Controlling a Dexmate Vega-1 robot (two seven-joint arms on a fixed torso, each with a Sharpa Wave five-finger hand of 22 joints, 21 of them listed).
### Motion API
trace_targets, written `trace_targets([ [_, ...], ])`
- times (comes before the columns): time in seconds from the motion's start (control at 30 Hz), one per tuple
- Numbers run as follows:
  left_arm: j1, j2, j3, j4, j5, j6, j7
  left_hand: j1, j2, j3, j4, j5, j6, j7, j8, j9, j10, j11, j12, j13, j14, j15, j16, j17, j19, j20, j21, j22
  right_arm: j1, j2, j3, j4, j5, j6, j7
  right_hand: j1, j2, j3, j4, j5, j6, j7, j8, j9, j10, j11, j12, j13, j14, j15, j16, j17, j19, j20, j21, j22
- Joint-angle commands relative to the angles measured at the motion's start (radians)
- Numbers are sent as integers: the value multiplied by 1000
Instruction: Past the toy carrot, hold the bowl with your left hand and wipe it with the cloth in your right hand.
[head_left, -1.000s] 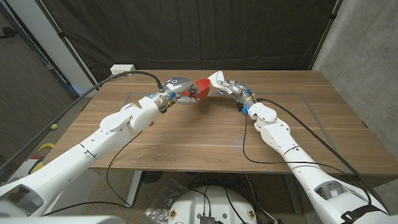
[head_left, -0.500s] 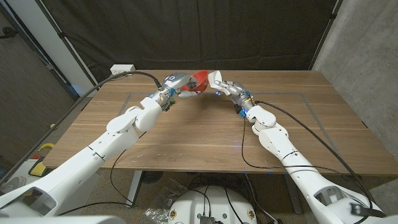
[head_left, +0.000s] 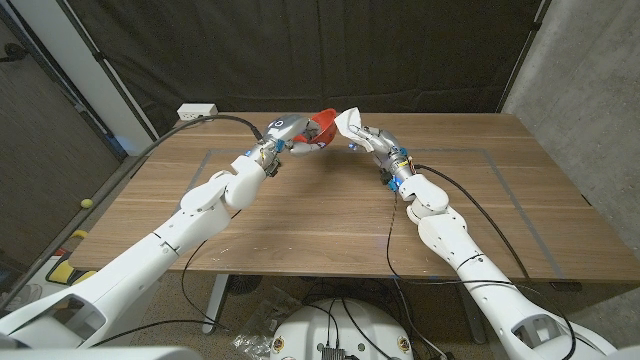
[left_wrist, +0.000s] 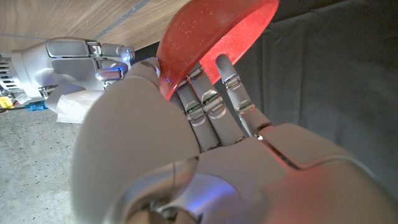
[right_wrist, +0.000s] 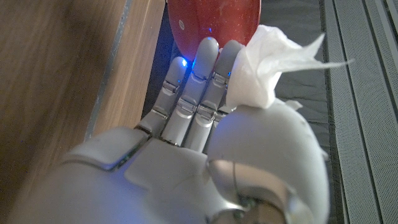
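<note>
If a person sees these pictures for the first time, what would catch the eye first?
Most striking is the red bowl, raised above the far edge of the wooden table, gripped by the left hand. Next is the white cloth, bunched in the right hand, meeting the bowl from the other side.

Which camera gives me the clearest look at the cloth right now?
The right wrist view: the white cloth bunches large against the right hand, beside the red bowl. The head view shows it small at the far table edge; the left wrist view shows a pale piece under the right hand.
</note>
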Motion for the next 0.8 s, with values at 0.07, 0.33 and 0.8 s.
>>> trace_targets([
  [0.07, -9, 2, 17, -3, -2, -5, -7, 21, 18, 0, 7, -1, 51, 55, 2, 3, 5, -5, -3, 3, 12, -1, -4, 5, 0, -47, 8, 3, -26, -16, 6, -28, 21, 45, -9, 8, 2, -9, 0, -5, 45, -43, -6, 5, 4, -1, -2, 7, -3, -60, -4, 1, -9, -89, 14, -2],
  [0.33, 11, 15, 7, -28, -4, 3, -7, 24, 17, -1, 12, -2, 53, 56, 0, 2, 5, -5, -6, 5, 14, -1, -6, 8, -1, -47, 9, 2, 5, -11, -14, -2, 11, 51, -6, 9, 2, -13, 1, -6, 48, -43, -11, 5, 5, 1, -7, 5, -4, -60, -6, 1, -13, -92, 24, -9],
  [0.8, 62, 42, -27, -72, -13, 7, 14, 29, 13, -3, 22, -3, 55, 54, -2, 4, 10, -6, -10, 5, 14, -1, -12, 13, -2, -50, 10, 1, 98, 53, -32, 133, 9, 40, -6, 11, 2, -20, 3, -8, 50, -44, -18, 9, 6, 4, -13, 12, -3, -60, -10, 4, -22, -95, 42, -23],
])
